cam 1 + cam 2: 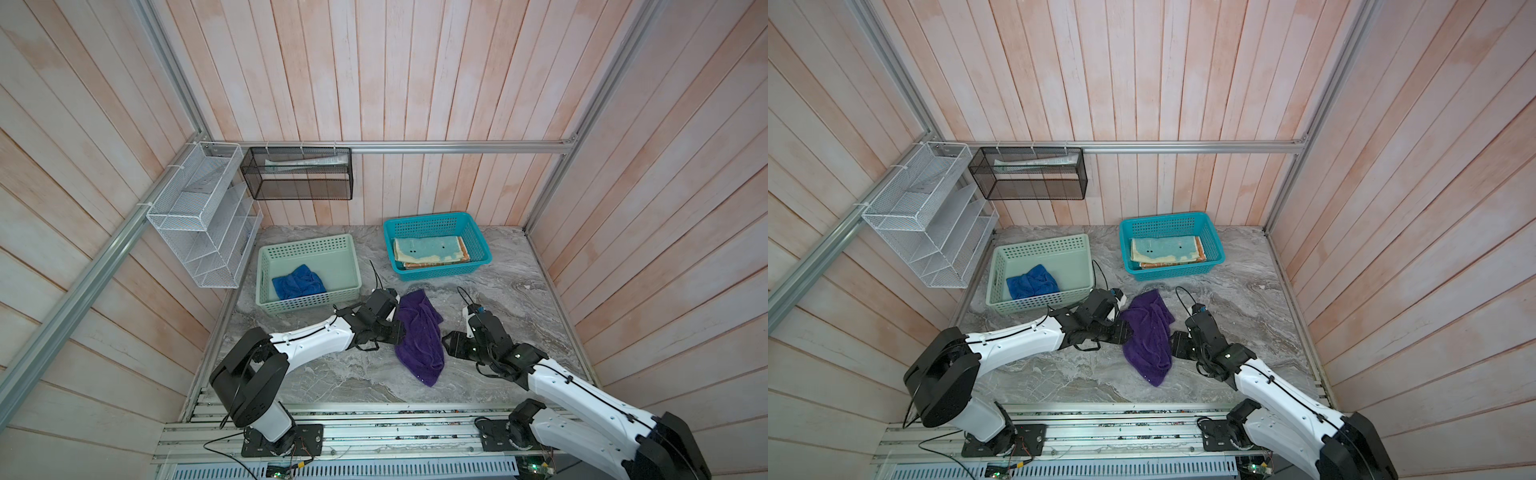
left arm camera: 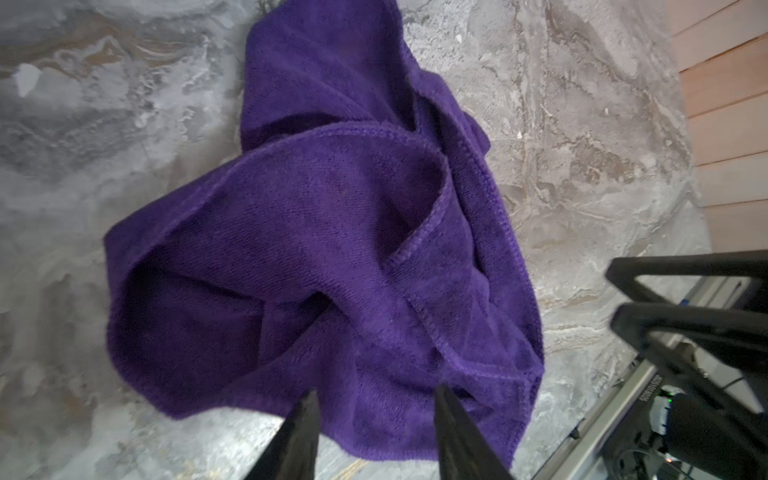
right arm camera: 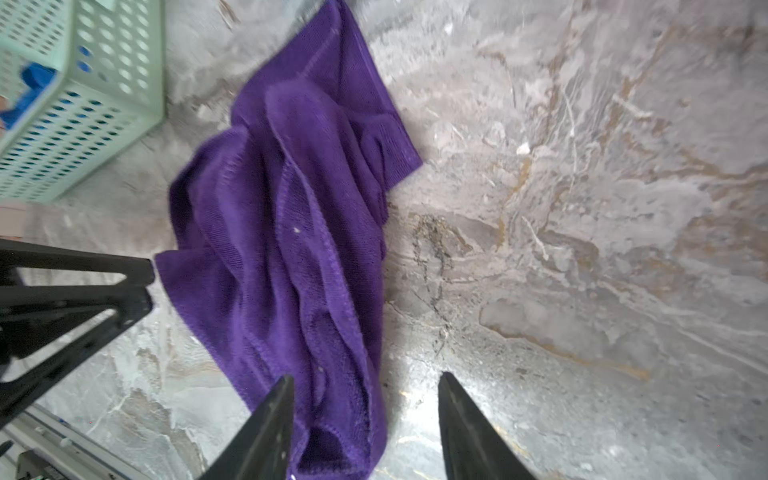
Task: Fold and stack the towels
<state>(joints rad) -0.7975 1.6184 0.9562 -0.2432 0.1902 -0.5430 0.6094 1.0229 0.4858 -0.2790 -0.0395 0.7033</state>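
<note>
The left gripper has its jaws parted, and purple cloth lies in the gap between the tips. I cannot see any fold pinched, so I judge it to be over the cloth and not holding it. The right gripper also stands parted and holds nothing, with one finger over the hem and the other over bare table.

Both aim at the purple towel. It lies on the table just off the near corner of the mint-green basket, on the side away from the wall rack. Its long axis runs from that corner out toward the robot's base. The left gripper meets the long edge that faces the mint-green basket. The right gripper meets the opposite edge, farther from the basket. The two arms flank the towel across its short axis, and neither is clearly nearer. The likely next move is a pinch on each long edge to spread it.

The towel is a plain purple terry, rumpled and lapped over itself, with stitched hems curling across the top. None of it is folded yet.
</note>
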